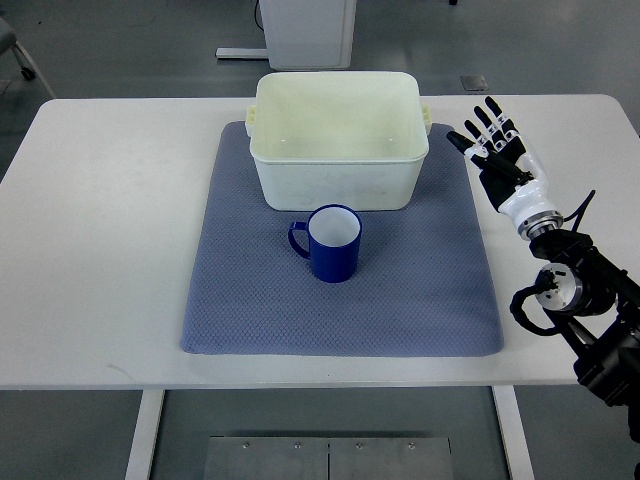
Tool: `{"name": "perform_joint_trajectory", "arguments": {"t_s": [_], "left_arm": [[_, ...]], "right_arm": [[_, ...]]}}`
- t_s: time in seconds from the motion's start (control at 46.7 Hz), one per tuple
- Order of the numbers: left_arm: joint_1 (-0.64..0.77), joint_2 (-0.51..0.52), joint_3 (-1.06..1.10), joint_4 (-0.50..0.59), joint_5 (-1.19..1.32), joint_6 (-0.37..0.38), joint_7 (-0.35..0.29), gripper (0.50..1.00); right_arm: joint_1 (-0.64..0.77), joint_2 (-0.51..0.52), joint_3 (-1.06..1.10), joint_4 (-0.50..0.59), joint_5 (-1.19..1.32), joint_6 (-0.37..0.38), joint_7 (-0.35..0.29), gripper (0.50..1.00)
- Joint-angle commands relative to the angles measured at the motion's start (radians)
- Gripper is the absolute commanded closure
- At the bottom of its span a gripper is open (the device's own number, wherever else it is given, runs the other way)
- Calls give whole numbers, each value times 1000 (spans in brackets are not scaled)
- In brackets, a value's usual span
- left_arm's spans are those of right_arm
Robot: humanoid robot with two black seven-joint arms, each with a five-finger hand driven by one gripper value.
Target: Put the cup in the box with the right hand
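Observation:
A dark blue cup (332,243) with a white inside stands upright on the blue-grey mat (250,300), its handle pointing left. Just behind it sits the cream plastic box (338,172), with nothing in it. My right hand (492,142) hovers over the white table to the right of the box and mat, fingers spread and holding nothing. It is well apart from the cup. The left arm does not show.
The white table (100,250) carries the mat, which lies under both cup and box. A white cabinet base (305,30) stands beyond the far edge. My right forearm and cables (580,300) come in from the lower right.

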Motion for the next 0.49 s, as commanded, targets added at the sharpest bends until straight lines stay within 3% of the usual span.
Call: {"name": "perform_joint_trajectory", "arguments": {"t_s": [0.0, 0.471], "left_arm": [[0, 0, -2, 0, 0, 0, 0, 500], [0, 0, -2, 0, 0, 0, 0, 500]], "right_arm": [[3, 1, -1, -1, 8, 0, 0, 500], [29, -42, -73, -2, 5, 0, -3, 500]]}}
